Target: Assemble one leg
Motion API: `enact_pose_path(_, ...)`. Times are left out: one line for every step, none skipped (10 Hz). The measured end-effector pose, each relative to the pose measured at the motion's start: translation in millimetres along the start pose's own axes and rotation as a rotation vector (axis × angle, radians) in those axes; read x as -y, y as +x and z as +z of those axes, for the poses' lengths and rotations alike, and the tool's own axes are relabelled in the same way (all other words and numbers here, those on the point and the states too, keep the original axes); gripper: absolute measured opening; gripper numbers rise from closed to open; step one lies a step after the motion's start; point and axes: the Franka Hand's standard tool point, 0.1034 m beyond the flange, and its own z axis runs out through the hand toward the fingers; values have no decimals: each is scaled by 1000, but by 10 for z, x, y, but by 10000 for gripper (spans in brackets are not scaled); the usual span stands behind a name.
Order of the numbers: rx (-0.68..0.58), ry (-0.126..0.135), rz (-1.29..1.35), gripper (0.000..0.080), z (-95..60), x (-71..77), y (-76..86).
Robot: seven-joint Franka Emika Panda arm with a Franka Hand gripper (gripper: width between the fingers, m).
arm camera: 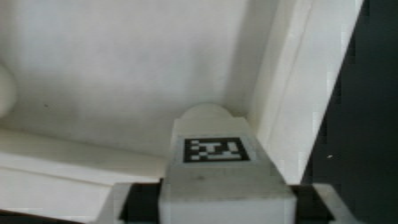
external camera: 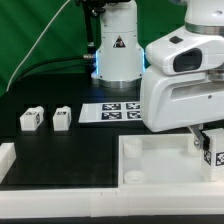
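Observation:
My gripper [arm camera: 221, 205] is shut on a leg [arm camera: 217, 150], a white block-like post with a square tag on its side. One black finger pad [arm camera: 150, 198] presses on each side of it. In the exterior view the gripper [external camera: 205, 138] holds this leg [external camera: 213, 150] over the right end of the large white tray [external camera: 135, 150]. In the wrist view the leg's tip points into the tray, close to the raised rim [arm camera: 294, 60] near a corner. I cannot tell whether the tip touches the tray floor. Two more legs [external camera: 31, 119] [external camera: 62, 117] lie on the black table at the exterior view's left.
The marker board [external camera: 112, 110] lies flat behind the tray, in front of the arm's base [external camera: 116, 55]. A white raised piece [external camera: 8, 155] sits at the exterior view's left edge. A long white strip [external camera: 60, 205] runs along the front.

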Motion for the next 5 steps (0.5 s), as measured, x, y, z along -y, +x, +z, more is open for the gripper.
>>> enact_pose_path(-4,3,133,291,0,8,3)
enact_pose_path(-18,5,279,292,1,15,3)
enact_pose_path(-26,7,419,292,3,31,-4)
enact_pose_path(-32,9,540,292,3,38,-3)
enact_pose_path(-38,12,640,292,2,42,5)
